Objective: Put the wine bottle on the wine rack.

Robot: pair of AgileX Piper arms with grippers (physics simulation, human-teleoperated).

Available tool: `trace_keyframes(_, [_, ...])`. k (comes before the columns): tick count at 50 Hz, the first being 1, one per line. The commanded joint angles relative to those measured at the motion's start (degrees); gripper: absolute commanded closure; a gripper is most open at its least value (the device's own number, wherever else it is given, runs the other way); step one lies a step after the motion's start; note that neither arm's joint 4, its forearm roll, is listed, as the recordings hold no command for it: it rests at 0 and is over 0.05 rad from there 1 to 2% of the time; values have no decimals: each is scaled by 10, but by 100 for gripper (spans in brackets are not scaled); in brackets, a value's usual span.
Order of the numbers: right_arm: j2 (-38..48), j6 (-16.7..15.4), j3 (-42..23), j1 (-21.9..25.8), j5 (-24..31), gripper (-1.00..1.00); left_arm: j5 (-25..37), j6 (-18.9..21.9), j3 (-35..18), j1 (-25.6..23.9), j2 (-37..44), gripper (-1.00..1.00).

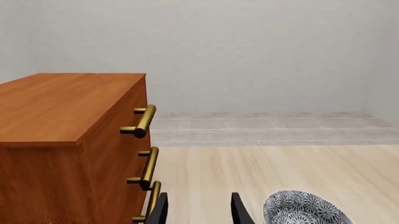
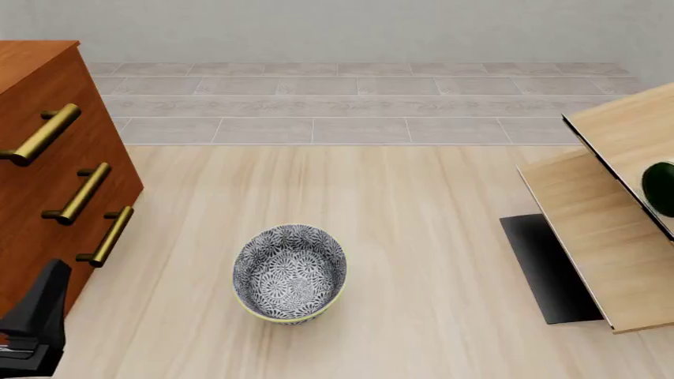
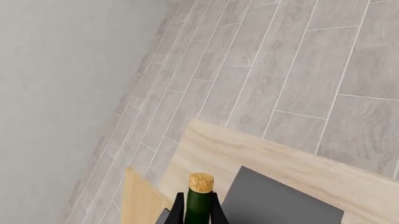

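The wine bottle [image 3: 199, 201] shows its dark green neck and tan cork in the right wrist view. My right gripper [image 3: 198, 209] is shut on that neck, a black finger on either side. Beyond it are a light-wood panel [image 3: 139, 199] and the black base [image 3: 281, 201] of the wine rack [image 2: 605, 229]. In the front view the rack stands at the table's right edge, and a dark green bit of the bottle [image 2: 661, 186] shows over its upper panel. My left gripper [image 1: 199, 211] is open and holds nothing, beside the cabinet's front.
A reddish-brown drawer cabinet [image 2: 43, 158] with brass handles stands at the left. A patterned blue-and-white bowl [image 2: 290, 272] sits mid-table, just right of the left gripper. The left arm [image 2: 37, 320] shows at the front view's lower left corner.
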Motion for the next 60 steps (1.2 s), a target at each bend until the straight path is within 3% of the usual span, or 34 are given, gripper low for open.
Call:
trace_keyframes(1, [28,29,25,-7,10,100,0,0,1,2,0,-100])
trace_keyframes(31, [28,40,35,-4,-3,100,-2,3,2,3,0,-100])
trace_keyframes(32, [28,40,35,-3,-2,-100,-2,2,2,3,0,-100])
trace_keyframes(35, [27,53,36,7,-6,-100,-2,3,1,3,0,-100])
trace_keyframes(60, [17,62,31,15,6,-100,2,2,-4,4,0,-100])
